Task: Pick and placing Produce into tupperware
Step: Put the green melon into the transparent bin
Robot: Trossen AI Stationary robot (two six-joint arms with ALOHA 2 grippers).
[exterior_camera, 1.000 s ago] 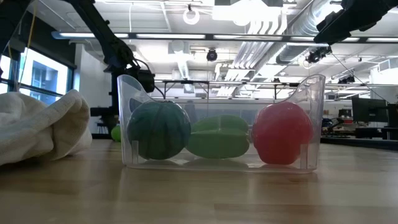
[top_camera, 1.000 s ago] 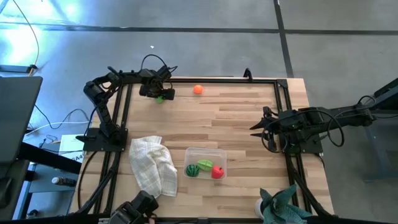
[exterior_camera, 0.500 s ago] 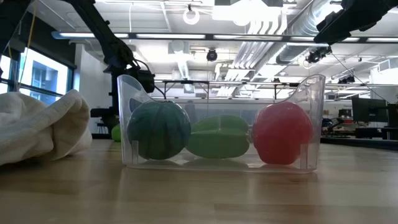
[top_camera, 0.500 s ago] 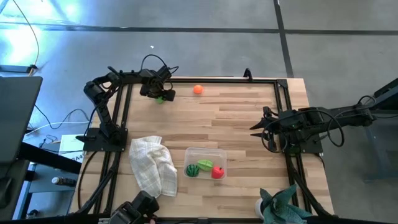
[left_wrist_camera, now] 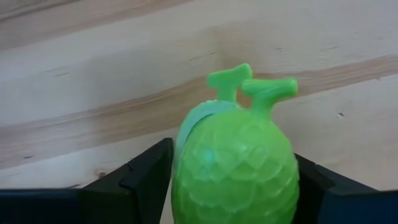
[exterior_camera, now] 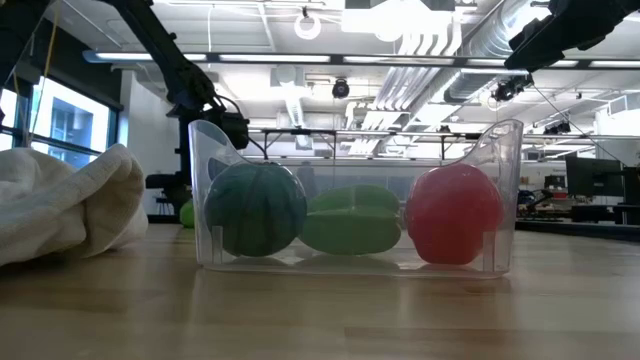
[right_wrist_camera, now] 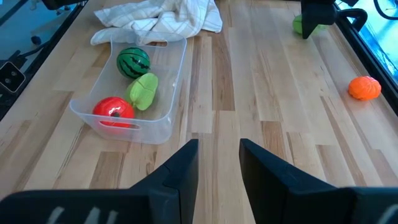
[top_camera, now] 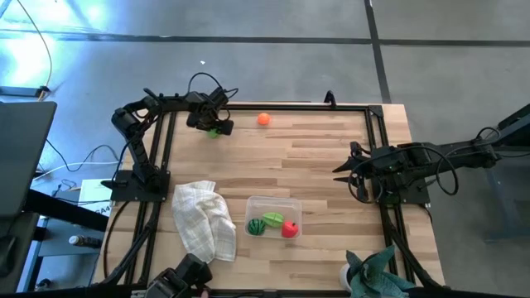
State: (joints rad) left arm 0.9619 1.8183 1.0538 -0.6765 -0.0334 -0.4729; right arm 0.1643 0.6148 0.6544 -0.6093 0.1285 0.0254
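Observation:
A light-green scaly fruit [left_wrist_camera: 236,168] with a forked stem rests on the table near its far left corner [top_camera: 218,131]. My left gripper [top_camera: 213,126] points down over it, one finger on each side of it [left_wrist_camera: 233,165]. An orange fruit [top_camera: 263,118] lies alone at the far edge. The clear tupperware [top_camera: 275,201] stands near the front and holds a striped round green fruit [right_wrist_camera: 133,62], a light-green leafy piece [right_wrist_camera: 143,91] and a red one [right_wrist_camera: 114,111]. My right gripper [top_camera: 338,170] waits only partly open at the right, above the table. My left gripper comes at the scaly fruit from above, its fingers [left_wrist_camera: 149,171] close beside the fruit's two sides. I cannot tell whether they touch it. The fruit lies on the table with its stem end [left_wrist_camera: 249,84] away from the fingers.
A crumpled white cloth [top_camera: 203,219] lies just left of the tupperware. A teal spiky plant-like thing [top_camera: 377,277] sits at the front right corner. Black frame rails [top_camera: 298,106] run along the table's edges. Bare wood stretches across the middle.

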